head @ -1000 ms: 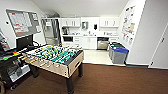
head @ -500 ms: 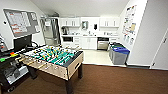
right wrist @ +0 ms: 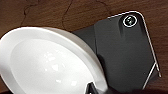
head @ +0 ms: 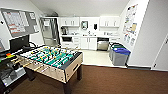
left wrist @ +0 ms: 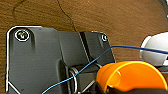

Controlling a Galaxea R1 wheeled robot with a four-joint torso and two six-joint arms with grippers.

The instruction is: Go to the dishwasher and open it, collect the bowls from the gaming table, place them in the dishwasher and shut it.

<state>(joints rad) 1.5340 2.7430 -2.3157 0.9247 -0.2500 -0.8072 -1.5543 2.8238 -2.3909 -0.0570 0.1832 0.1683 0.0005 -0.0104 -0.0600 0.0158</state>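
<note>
The table-football table (head: 51, 60), with a green field and rods, stands at the left on brown carpet. The dishwasher (head: 103, 45) shows its grey steel front under the far kitchen counter, upright among white cabinets. In the left wrist view an orange bowl (left wrist: 130, 76) is close up, and my left gripper (left wrist: 107, 88) is shut on its rim with dark fingers. In the right wrist view a large white bowl (right wrist: 47, 62) tilts over the carpet, and my right gripper (right wrist: 93, 88) is shut on its rim.
Blue and green bins (head: 120, 53) stand by the right wall before the kitchen. A desk with a monitor (head: 18, 43) crowds the left side beside the football table. Pale kitchen floor (head: 96, 57) lies beyond the carpet. A blue cable (left wrist: 82, 71) crosses the left wrist view.
The whole head view has shifted only slightly, so the camera has moved a little. Nothing in the room has moved.
</note>
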